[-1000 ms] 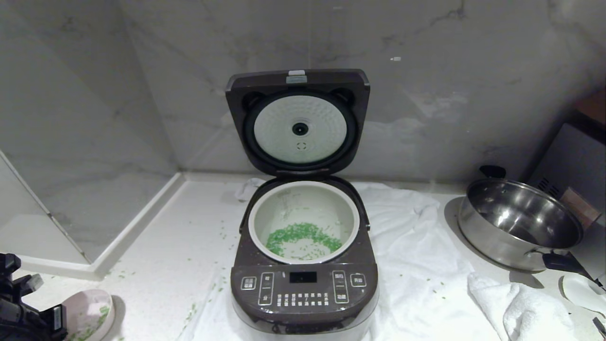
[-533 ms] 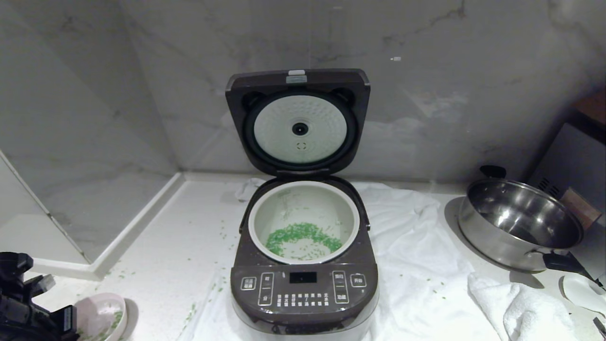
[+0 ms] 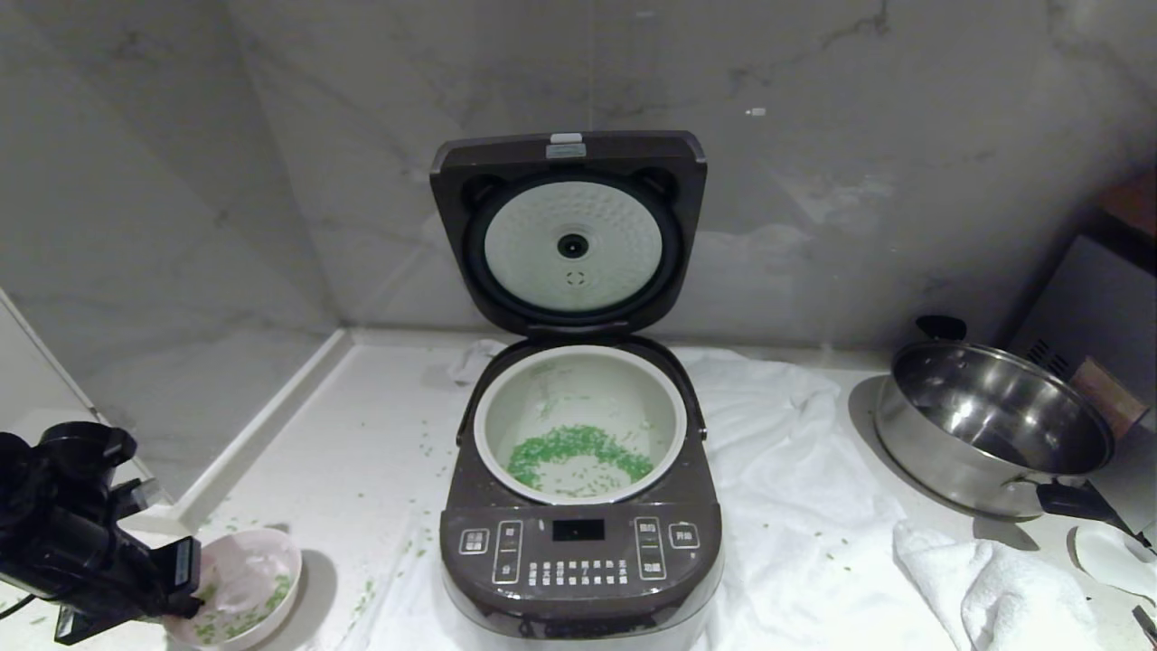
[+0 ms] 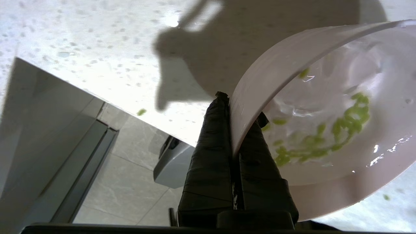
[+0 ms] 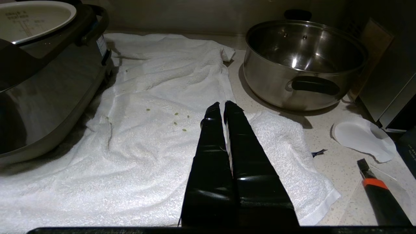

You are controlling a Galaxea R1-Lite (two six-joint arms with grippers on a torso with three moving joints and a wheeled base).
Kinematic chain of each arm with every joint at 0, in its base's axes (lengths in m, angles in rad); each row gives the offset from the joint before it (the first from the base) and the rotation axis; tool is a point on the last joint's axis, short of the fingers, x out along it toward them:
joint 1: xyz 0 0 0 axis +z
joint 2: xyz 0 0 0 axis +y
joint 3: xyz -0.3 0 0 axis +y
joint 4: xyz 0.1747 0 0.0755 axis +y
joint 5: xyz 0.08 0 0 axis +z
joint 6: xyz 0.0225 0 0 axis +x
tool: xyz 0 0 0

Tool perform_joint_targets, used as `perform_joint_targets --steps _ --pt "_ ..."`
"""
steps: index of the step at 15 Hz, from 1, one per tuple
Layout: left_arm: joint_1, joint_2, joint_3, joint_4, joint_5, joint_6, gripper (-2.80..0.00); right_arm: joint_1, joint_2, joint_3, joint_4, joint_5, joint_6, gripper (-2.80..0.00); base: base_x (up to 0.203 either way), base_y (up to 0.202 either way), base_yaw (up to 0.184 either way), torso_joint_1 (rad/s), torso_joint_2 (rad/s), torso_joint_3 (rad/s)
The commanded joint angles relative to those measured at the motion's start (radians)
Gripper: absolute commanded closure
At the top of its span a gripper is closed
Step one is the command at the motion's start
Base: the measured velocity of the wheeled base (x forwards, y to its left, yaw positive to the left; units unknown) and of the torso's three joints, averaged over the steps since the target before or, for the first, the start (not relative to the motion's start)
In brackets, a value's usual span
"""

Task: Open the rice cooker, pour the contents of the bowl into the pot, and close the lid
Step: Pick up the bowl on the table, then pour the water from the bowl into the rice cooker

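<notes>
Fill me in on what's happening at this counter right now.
The left gripper is shut on the rim of the pink bowl, holding it at the counter's near left with some green bits inside. The rice cooker stands with its lid up, and green bits already lie in the pot. The right gripper is shut and idle above the white towel.

Rice cooker [image 3: 578, 506] at centre of the table [image 3: 362, 452], on a towel [image 3: 795, 506]; its lid [image 3: 569, 231] stands raised behind the pot [image 3: 493, 425], which holds the contents [image 3: 578, 448]. At far left, near the table's front edge, the bowl [image 3: 244, 588], its rim between my left fingers [image 4: 211, 143]. To the right of the cooker, a steel pan [image 3: 990, 429]. My right fingers [image 5: 216, 130] hang over the towel between cooker and pan.
</notes>
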Motion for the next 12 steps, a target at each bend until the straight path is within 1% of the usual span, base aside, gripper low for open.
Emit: perform_joint_targets --steps 1,2,4,6,9,12 --pt "-0.053 -0.02 -0.045 0.036 -0.001 -0.027 0.0 0.0 0.001 0.0 0.001 0.0 -0.001 0.0 0.0 0.0 0.0 0.0 0.0 0.0" --pt "-0.078 -0.017 -0.051 0.042 0.0 -0.046 0.0 0.0 0.001 0.0 -0.001 0.0 -0.001 0.0 0.0 0.0 0.0 0.0 0.0 0.0" --pt "-0.129 -0.016 -0.071 0.046 0.001 -0.107 0.0 0.0 0.001 0.0 0.001 0.0 -0.001 0.0 0.0 0.0 0.0 0.0 0.0 0.0" --pt "-0.161 -0.018 -0.104 0.066 0.002 -0.141 0.0 0.0 0.001 0.0 -0.001 0.0 -0.001 0.0 0.0 0.0 0.0 0.0 0.0 0.0" --pt "-0.196 -0.022 -0.186 0.165 0.001 -0.168 0.0 0.0 0.001 0.0 0.001 0.0 -0.001 0.0 0.0 0.0 0.0 0.0 0.0 0.0" --pt "-0.237 -0.023 -0.231 0.189 0.001 -0.195 0.0 0.0 0.001 0.0 0.001 0.0 -0.001 0.0 0.0 0.0 0.0 0.0 0.0 0.0"
